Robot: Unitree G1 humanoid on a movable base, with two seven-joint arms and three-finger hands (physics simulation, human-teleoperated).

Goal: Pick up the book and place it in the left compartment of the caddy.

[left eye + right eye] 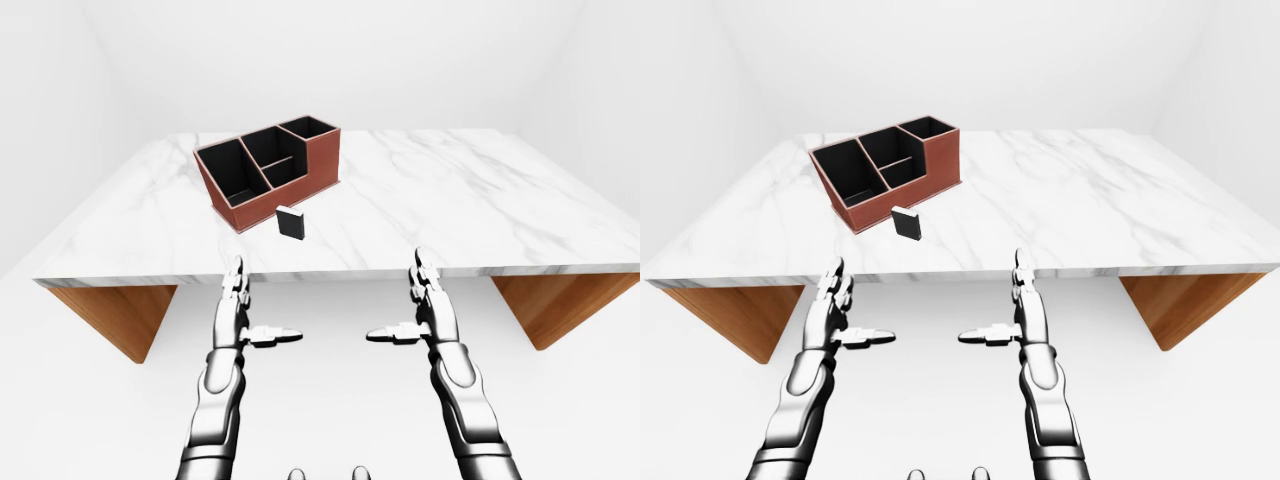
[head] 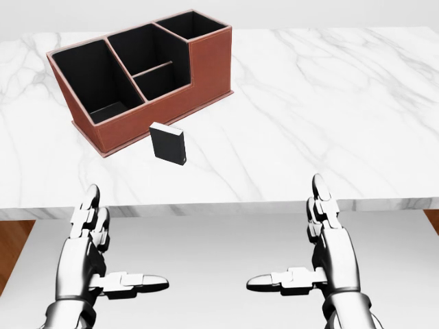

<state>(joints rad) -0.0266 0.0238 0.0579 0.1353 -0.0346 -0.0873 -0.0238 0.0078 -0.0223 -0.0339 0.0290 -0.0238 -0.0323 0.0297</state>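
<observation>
A small black book (image 2: 168, 144) stands upright on the white marble table (image 2: 329, 103), just below the caddy in the head view. The red-brown caddy (image 2: 140, 72) has black-lined compartments; its large left compartment (image 2: 96, 82) is empty. My left hand (image 2: 103, 253) and right hand (image 2: 312, 250) are both open and empty, fingers pointing up and thumbs pointing inward. They hang below the table's near edge, apart from the book and the caddy.
The table has wooden legs at the left (image 1: 115, 315) and right (image 1: 560, 305). White floor and walls surround it. The right part of the marble top shows only bare marble.
</observation>
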